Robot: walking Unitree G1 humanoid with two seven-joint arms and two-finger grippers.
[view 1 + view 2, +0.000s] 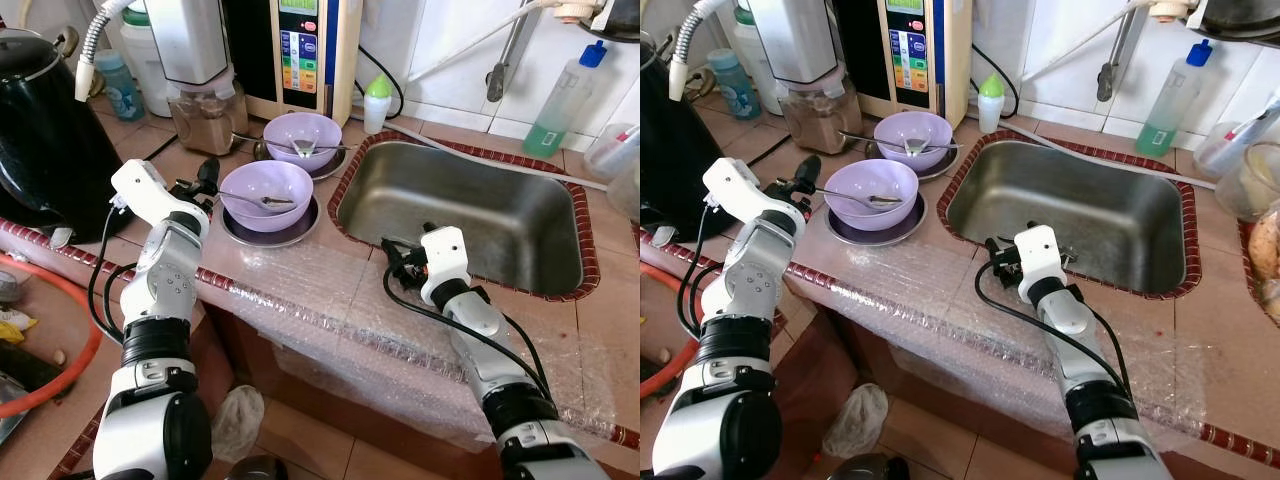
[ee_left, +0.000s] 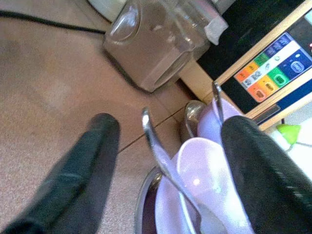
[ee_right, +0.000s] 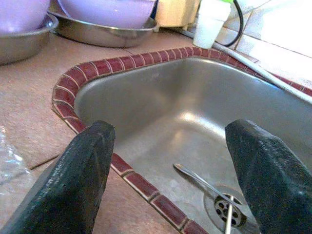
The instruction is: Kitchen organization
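Progress: judged early; one slim metal spoon (image 3: pixel 204 184) already lay in the rectangular stainless-steel sink (image 1: pixel 520 262) beside the drain, while both bowls remained unmoved on the desk.
Near bowl: round, glossy lilac plastic bowl (image 1: pixel 265 195) on a shallow steel plate (image 1: pixel 300 228), a steel spoon (image 2: pixel 161 161) resting inside it.
Far bowl: matching lilac bowl (image 1: pixel 302 138) with its own spoon, just behind.
Left hand (image 1: pixel 200 183): fingers apart, straddling the near spoon's handle, not clamped.
Right hand (image 3: pixel 170 170): fingers spread wide, holding nothing, at the sink's front rim.
Desk: matte terracotta tiled desk (image 1: pixel 620 330), its front edge draped in crinkly clear bubble wrap (image 1: pixel 330 330).
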